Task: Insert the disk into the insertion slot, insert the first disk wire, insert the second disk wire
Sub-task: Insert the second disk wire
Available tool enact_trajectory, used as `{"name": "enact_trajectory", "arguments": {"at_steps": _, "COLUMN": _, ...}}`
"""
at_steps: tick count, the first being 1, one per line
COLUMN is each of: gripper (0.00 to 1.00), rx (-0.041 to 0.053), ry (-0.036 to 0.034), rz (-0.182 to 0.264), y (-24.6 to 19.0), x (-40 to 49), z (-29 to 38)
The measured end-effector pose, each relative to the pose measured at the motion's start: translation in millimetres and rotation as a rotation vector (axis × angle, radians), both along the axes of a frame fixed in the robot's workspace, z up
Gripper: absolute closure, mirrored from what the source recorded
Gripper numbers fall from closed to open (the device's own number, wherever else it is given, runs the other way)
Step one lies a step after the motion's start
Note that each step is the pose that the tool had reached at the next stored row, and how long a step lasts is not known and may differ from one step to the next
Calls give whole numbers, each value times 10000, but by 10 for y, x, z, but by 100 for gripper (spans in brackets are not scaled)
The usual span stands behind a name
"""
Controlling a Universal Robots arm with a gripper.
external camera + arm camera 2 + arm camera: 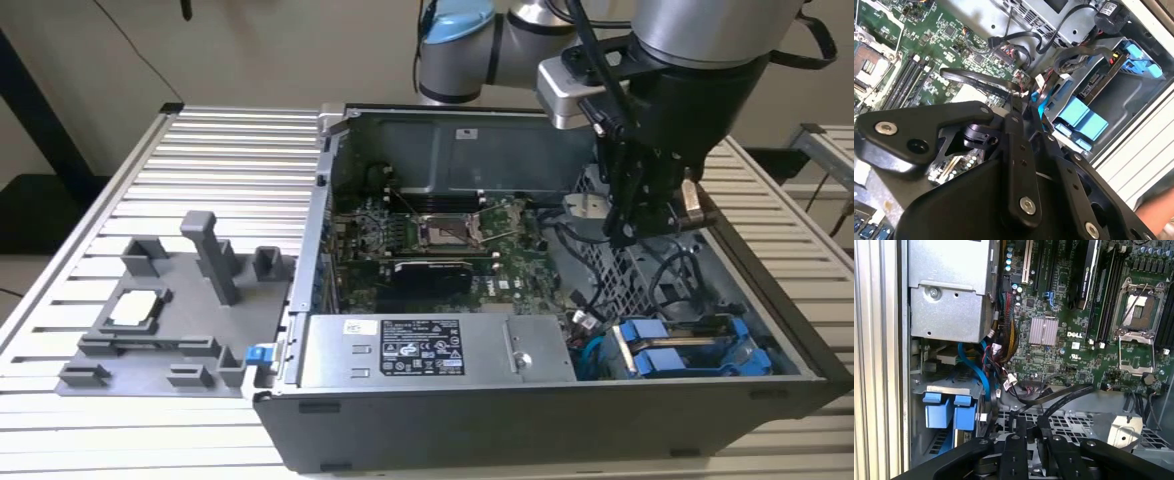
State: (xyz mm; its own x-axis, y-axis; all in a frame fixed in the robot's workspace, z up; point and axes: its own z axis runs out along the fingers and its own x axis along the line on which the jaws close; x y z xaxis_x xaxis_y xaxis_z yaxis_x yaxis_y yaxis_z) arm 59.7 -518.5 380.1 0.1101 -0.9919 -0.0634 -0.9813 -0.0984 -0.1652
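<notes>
The blue carrier frame of the disk [687, 350] lies in the insertion slot [787, 355], a grey bay at the case corner on the exterior view's right. Its blue tabs show in both wrist views [1081, 117] [949, 410]. My gripper [625, 235] hangs over the perforated cage, behind the bay. Its fingers stand close together in both wrist views [1021, 100] [1031, 422], still part open around a black flat wire [1069, 392] that loops over the motherboard edge [974, 79]. The wire's end is hidden between the fingers.
A grey power-supply box [441, 350] sits beside the bay. The green motherboard [427, 235] fills the case floor and the perforated cage [627, 270] lies under the arm. Loose cables, one blue [974, 370], run near the bay. A grey fixture [174, 300] stands on the slatted table.
</notes>
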Motion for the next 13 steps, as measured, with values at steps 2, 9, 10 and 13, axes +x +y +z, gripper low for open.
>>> {"name": "enact_trajectory", "arguments": {"at_steps": 2, "gripper": 83, "rx": 0, "ry": 0, "rz": 0, "y": 0, "x": 0, "z": 0}}
{"name": "enact_trajectory", "arguments": {"at_steps": 9, "gripper": 84, "rx": 0, "ry": 0, "rz": -2, "y": 0, "x": 0, "z": 0}}
{"name": "enact_trajectory", "arguments": {"at_steps": 10, "gripper": 84, "rx": 0, "ry": 0, "rz": -2, "y": -1, "x": 0, "z": 0}}
{"name": "enact_trajectory", "arguments": {"at_steps": 13, "gripper": 84, "rx": 0, "ry": 2, "rz": -2, "y": -20, "x": 6, "z": 0}}
